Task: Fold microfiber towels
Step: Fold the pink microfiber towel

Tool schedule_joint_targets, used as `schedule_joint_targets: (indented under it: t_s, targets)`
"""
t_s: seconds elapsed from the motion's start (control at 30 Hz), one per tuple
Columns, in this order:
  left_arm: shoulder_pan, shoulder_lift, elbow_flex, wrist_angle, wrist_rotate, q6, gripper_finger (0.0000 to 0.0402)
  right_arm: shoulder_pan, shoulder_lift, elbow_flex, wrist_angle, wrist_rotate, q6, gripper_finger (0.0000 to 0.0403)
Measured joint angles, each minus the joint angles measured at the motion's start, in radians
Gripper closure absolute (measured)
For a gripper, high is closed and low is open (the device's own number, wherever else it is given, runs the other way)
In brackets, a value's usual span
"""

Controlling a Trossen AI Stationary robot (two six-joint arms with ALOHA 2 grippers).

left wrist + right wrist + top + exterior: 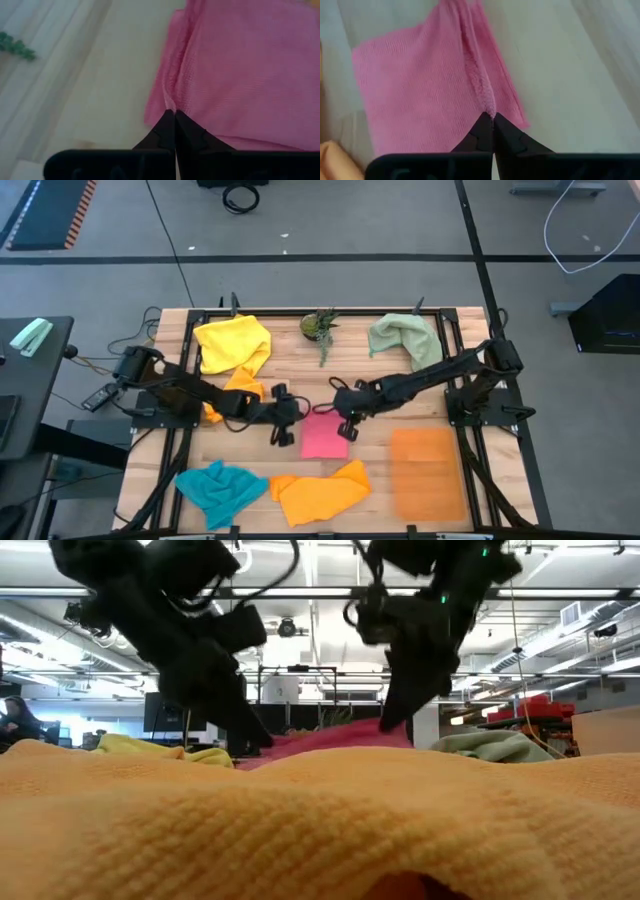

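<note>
Microfiber towels lie around the wooden table [290,360], most of them unfolded: a yellow towel, orange towel and pale green towel [402,335] bunched at the far side, a teal towel [222,489] and orange towel [320,491] crumpled at the near edge. Only the pink towel [323,435], mid-table, looks part-folded. The left gripper [174,119] and right gripper [492,119] are each pinched tight on one of its edges. Five seem left.

Pink towel [322,436] part-folded mid-table; yellow [233,345], pale green [404,336], teal [220,490], orange [320,492] towels crumpled around.
</note>
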Motion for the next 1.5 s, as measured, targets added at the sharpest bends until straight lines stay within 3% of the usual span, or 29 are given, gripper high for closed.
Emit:
schedule_joint_targets:
  t_s: [0.2, 0.33, 0.6, 0.8, 0.9, 0.97, 1.07, 1.17, 1.27, 1.5]
  targets:
    - [0.049, 0.009, 0.0, -0.002, 0.003, 0.031, 0.0396, -0.064, 0.0, -0.066, 0.115, -0.064, -0.016, 0.0395]
    - [0.074, 0.009, 0.0, 0.0, 0.003, 0.032, 0.0382, -0.083, 0.0, -0.071, 0.119, -0.065, -0.013, 0.0364]
    - [0.121, -0.003, 0.002, 0.029, -0.005, 0.026, 0.0318, -0.099, -0.007, -0.046, 0.114, 0.051, -0.058, 0.0285]
    - [0.15, -0.075, 0.001, -0.024, -0.031, -0.005, 0.0311, -0.068, -0.042, -0.034, 0.096, 0.056, -0.009, 0.0265]
    - [0.148, -0.117, 0.001, -0.038, -0.03, 0.0, 0.0325, 0.008, -0.047, -0.034, 0.107, 0.058, 0.015, 0.0274]
    - [0.134, -0.131, 0.003, -0.013, 0.043, 0.024, 0.0337, 0.071, -0.042, -0.033, 0.155, 0.057, 0.035, 0.0291]
    - [0.109, -0.106, 0.002, 0.019, 0.192, 0.074, 0.0362, 0.169, -0.018, -0.034, 0.216, 0.113, 0.045, 0.0339]
    - [0.099, -0.039, 0.002, 0.071, 0.212, 0.104, 0.0392, 0.238, 0.011, -0.034, 0.258, 0.206, 0.082, 0.0391]
    - [0.121, 0.052, 0.005, 0.178, 0.206, 0.104, 0.0391, 0.259, 0.065, -0.034, 0.262, 0.255, 0.152, 0.0397]
    - [0.185, 0.213, 0.007, 0.221, 0.213, 0.039, 0.0394, 0.236, 0.216, -0.031, 0.268, 0.269, 0.227, 0.04]
